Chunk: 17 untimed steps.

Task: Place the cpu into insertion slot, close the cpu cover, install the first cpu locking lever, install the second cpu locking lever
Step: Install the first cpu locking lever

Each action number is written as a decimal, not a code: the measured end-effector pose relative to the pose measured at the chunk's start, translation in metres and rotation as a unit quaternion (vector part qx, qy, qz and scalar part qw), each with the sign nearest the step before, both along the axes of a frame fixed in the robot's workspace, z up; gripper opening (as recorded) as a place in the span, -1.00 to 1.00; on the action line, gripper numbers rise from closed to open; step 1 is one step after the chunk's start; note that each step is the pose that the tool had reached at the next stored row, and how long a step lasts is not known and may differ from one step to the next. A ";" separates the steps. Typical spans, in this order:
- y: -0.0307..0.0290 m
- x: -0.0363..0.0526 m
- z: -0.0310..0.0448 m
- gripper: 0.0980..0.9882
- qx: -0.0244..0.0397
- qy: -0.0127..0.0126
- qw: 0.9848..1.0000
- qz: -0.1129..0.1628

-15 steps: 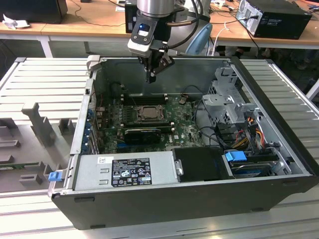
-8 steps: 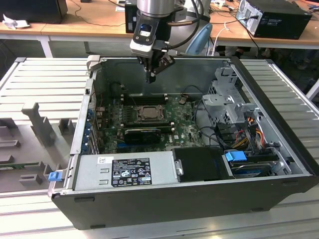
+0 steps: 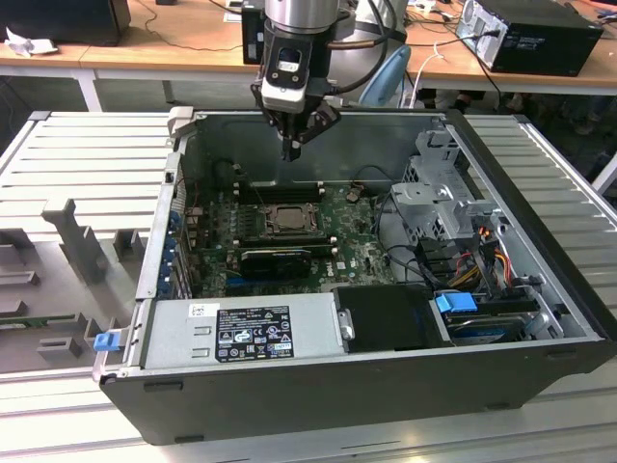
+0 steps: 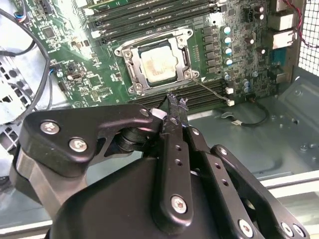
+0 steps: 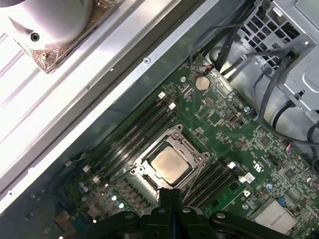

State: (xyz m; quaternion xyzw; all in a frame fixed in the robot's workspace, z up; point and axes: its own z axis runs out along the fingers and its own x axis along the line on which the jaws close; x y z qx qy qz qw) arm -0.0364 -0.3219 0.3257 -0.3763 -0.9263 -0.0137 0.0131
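While the end effector (image 3: 292,151) hovers clear, the cpu cover (image 4: 130,67) frames the cpu (image 4: 158,63).

Open computer case (image 3: 386,391), gripper (image 3: 292,151) above, cpu (image 3: 286,218) seemingly seated on motherboard (image 3: 359,249)

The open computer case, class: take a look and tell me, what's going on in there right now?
A robot arm's gripper hangs over the motherboard inside the case, fingers shut with nothing seen between them. The cpu already lies in the insertion slot, and the cpu cover is down around it. Whether the locking levers are latched cannot be told.
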 end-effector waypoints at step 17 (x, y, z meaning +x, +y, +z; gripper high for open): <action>0.0000 0.0000 -0.0001 -0.98 0.000 0.000 0.998 0.059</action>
